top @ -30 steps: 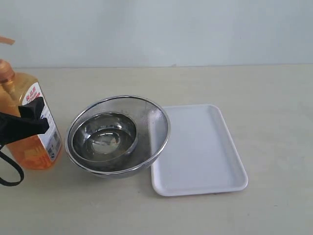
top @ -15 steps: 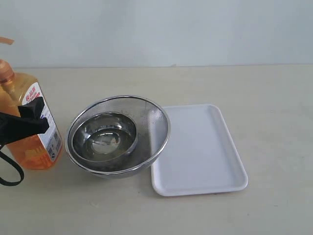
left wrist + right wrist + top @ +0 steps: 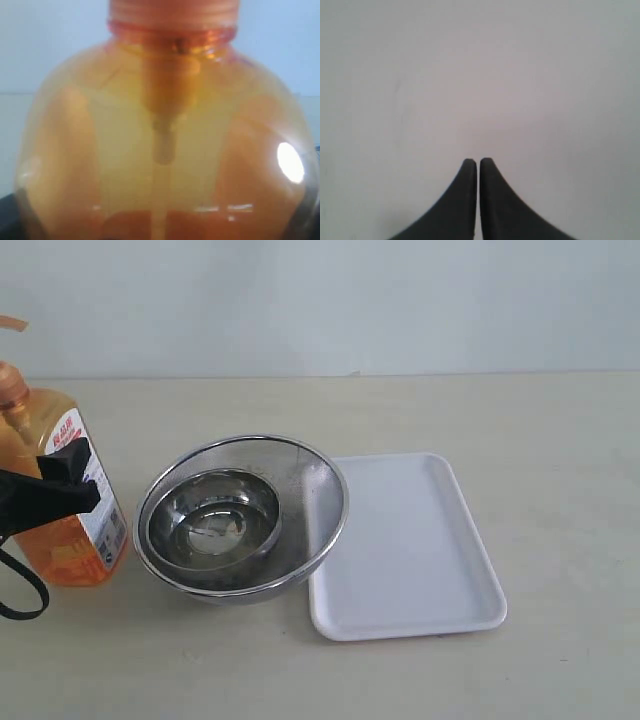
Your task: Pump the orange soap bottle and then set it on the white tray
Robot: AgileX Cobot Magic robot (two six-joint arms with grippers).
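Observation:
The orange soap bottle (image 3: 70,540) stands upright on the table at the far left edge of the exterior view, its pump head partly cut off by the frame. My left gripper (image 3: 62,475) reaches in from the left, and one black finger crosses the bottle's front by the label. In the left wrist view the bottle (image 3: 165,150) fills the picture, with dark finger edges at the lower corners. The white tray (image 3: 400,550) lies flat to the right of the bowls. My right gripper (image 3: 478,162) is shut on nothing over a plain pale surface and is outside the exterior view.
A large steel mesh bowl (image 3: 320,490) holding a smaller steel bowl (image 3: 215,520) sits between the bottle and the tray, touching the tray's left rim. A black cable (image 3: 25,595) loops below the left arm. A pale wall rises behind the table.

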